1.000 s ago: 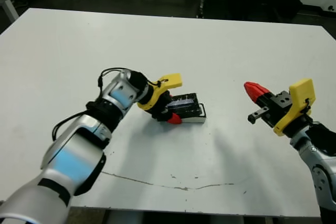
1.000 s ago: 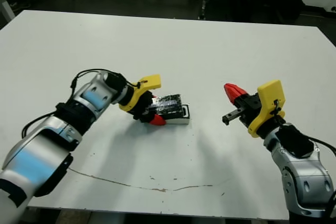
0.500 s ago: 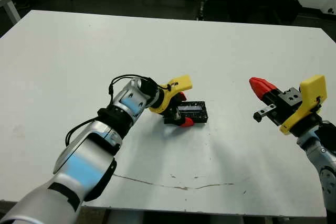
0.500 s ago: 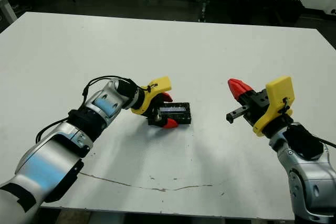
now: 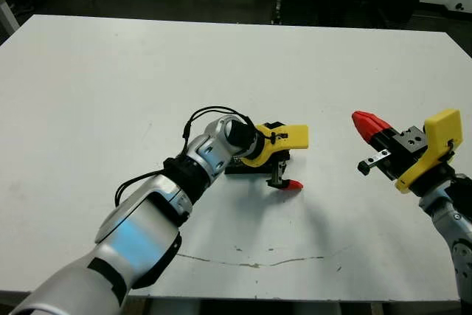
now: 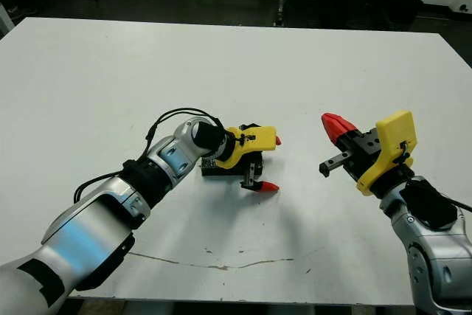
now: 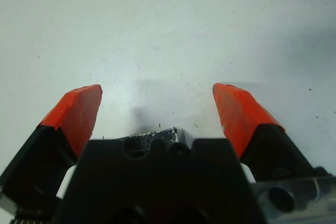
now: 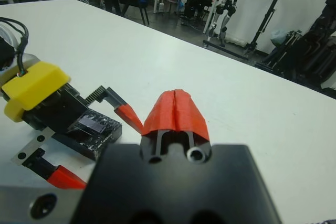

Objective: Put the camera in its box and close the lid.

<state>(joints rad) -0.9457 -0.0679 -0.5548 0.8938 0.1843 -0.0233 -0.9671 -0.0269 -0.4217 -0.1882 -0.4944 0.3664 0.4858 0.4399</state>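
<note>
The worry from here is the left gripper itself: it hangs right over the box, and any sideways drift or careless lift could catch a finger on the rim and drag the box across the table, or tip the lid askew if it is not fully seated. I cannot tell from where I stand whether it is seated all round; the yellow gripper body hides most of it.

The left gripper's fingers are spread wide, one red tip poking out on the near side close to the table, the other out of sight behind the yellow body. They straddle the box rather than pinch it, and nothing is held between them. Whether the black body presses on the lid I cannot say.

The box sits near the middle of the table, its shiny-topped lid lying over it (so the camera, which I cannot see anywhere, is presumably inside).

The right gripper hovers well off to the right, red tips pressed together, empty, touching nothing.
</note>
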